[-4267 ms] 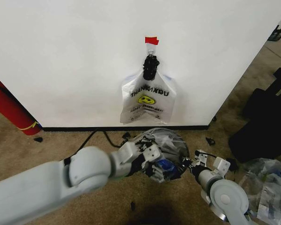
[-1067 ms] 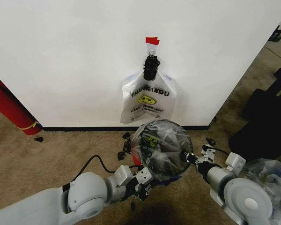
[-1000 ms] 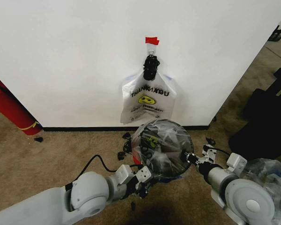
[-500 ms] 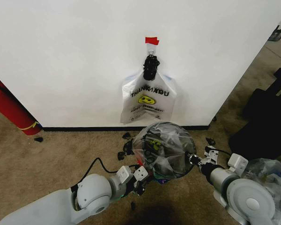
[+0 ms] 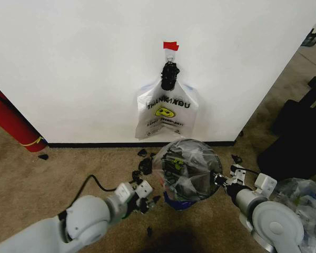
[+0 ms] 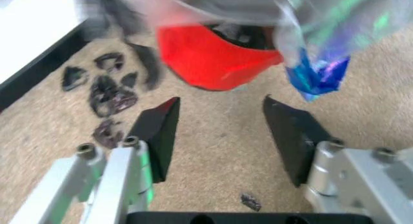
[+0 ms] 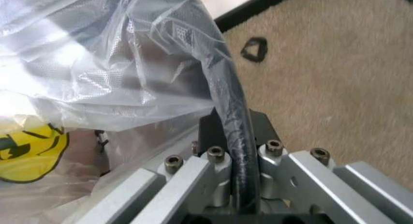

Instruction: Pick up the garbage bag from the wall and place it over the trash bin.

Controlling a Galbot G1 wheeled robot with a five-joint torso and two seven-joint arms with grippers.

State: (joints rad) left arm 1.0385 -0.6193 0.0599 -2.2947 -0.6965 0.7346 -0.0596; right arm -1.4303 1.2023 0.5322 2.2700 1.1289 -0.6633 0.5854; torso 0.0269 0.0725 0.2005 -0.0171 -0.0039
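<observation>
The see-through garbage bag (image 5: 188, 167) is draped over the black trash bin, and its blue handle (image 5: 175, 203) hangs down near the floor. In the left wrist view the bin's red base (image 6: 213, 59) and the blue handle (image 6: 316, 75) lie just beyond my left gripper (image 6: 221, 105). That gripper is open with nothing between its fingers, and it hovers low over the carpet left of the bin (image 5: 147, 194). My right gripper (image 5: 219, 179) is shut on the bin's black rim (image 7: 233, 108), with bag film (image 7: 116, 64) caught under the fingers.
A white smiley bag (image 5: 167, 113) hangs from a hook on the wall (image 5: 68, 63) behind the bin. A red fire extinguisher (image 5: 10, 124) stands at far left. Black bags (image 5: 297, 139) and a clear plastic heap (image 5: 303, 208) crowd the right. Dark scraps (image 5: 142, 166) litter the carpet.
My left gripper has let go of the bag's blue edge and drawn back to the left, away from the bin. The bin and bag have shifted slightly right. The right gripper keeps its hold.
</observation>
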